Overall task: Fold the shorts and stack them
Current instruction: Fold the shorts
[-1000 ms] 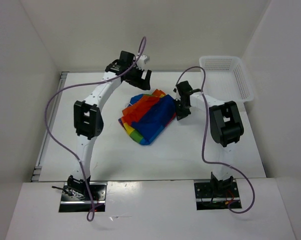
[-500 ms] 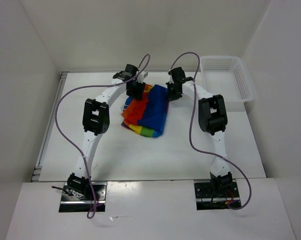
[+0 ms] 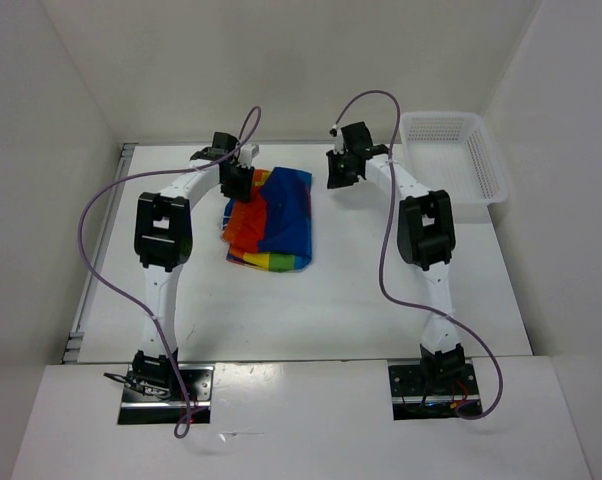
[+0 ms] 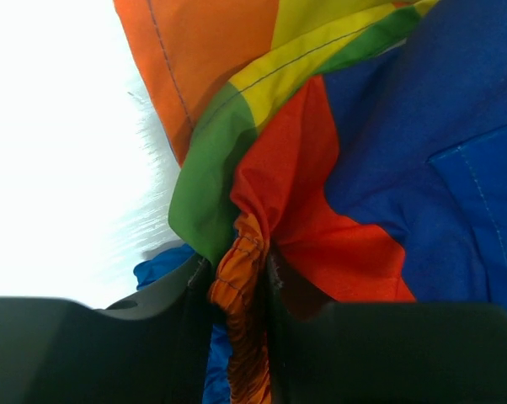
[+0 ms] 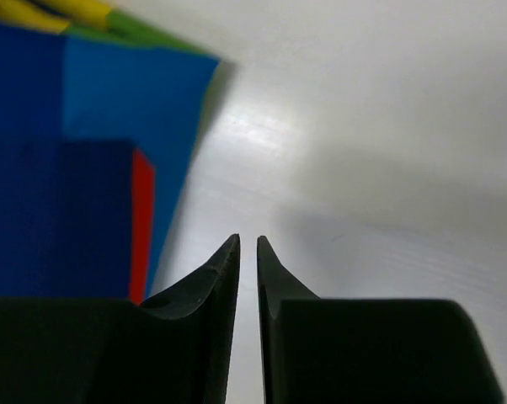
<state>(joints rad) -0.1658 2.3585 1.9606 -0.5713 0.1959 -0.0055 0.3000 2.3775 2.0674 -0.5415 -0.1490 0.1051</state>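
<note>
The rainbow-striped shorts (image 3: 271,220) lie bunched and folded on the white table, left of centre. My left gripper (image 3: 236,183) sits at their far left corner. In the left wrist view it (image 4: 237,268) is shut on the gathered orange waistband (image 4: 243,295), with red, green and blue cloth (image 4: 363,168) spreading beyond it. My right gripper (image 3: 338,172) hangs just right of the shorts' far right corner, apart from them. In the right wrist view its fingers (image 5: 248,242) stand a narrow gap apart over bare table with nothing between them. The blue edge of the shorts (image 5: 68,168) lies to their left.
A white plastic mesh basket (image 3: 493,172) stands at the back right corner of the table. White walls close in the back and both sides. Purple cables loop from both arms above the table.
The left gripper came down and closed on the waistband. The right gripper let go of the shorts and parted slightly. The shorts shifted left and lie flatter.
</note>
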